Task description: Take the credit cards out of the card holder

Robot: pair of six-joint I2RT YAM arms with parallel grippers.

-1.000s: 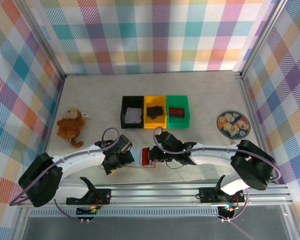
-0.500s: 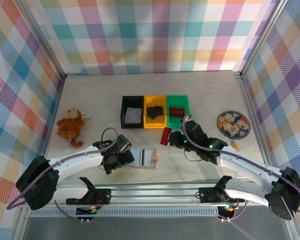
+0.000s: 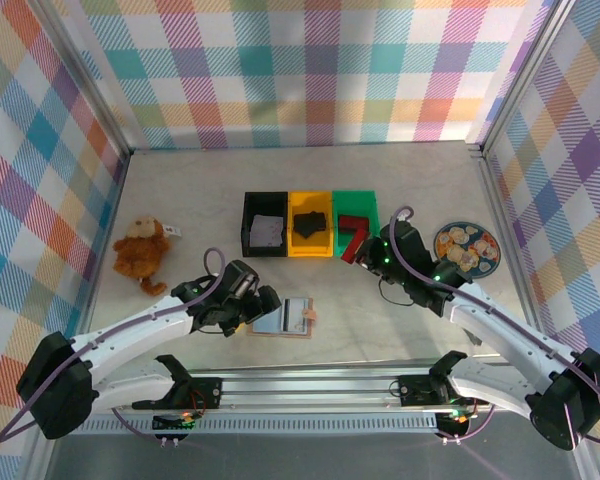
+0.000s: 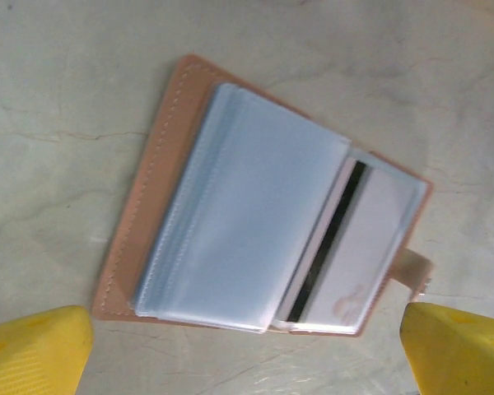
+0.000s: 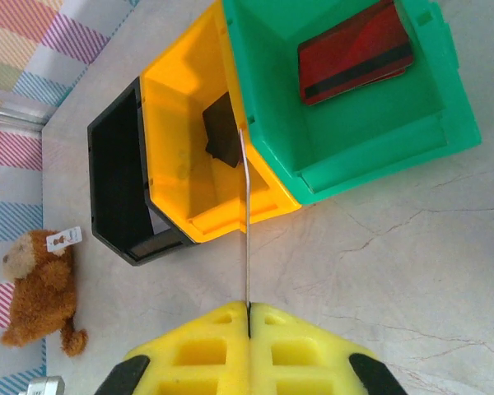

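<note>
Compared with one second earlier, the right gripper [image 5: 249, 317] is sitting away from the card holder [image 3: 285, 317] and hanging at the near edge of the green bin [image 5: 370, 164], its yellow fingers pressing together on a red card [image 3: 355, 238]. In the right wrist view this card is showing edge-on, and its far end is lining up with the wall where the green bin and the yellow bin [image 5: 181, 177] meet. A dark red item [image 5: 354, 49] is lying on the green bin's floor. The left gripper [image 4: 247, 354] is now leaning in over the card holder's left side with its fingers spread wide, one fingertip standing off each lower corner and neither touching it. The card holder is lying open and flat on the table [image 3: 410, 180] near the front edge, between the two arm bases, with its snap strap pointing right. A striped card [image 4: 329, 239] is lying inside the clear sleeve on its right side. Bare table is lying open on all sides of the card holder. The plate [image 3: 467, 247] and the stuffed monkey [image 3: 142, 250] are sitting well apart from both grippers.
</note>
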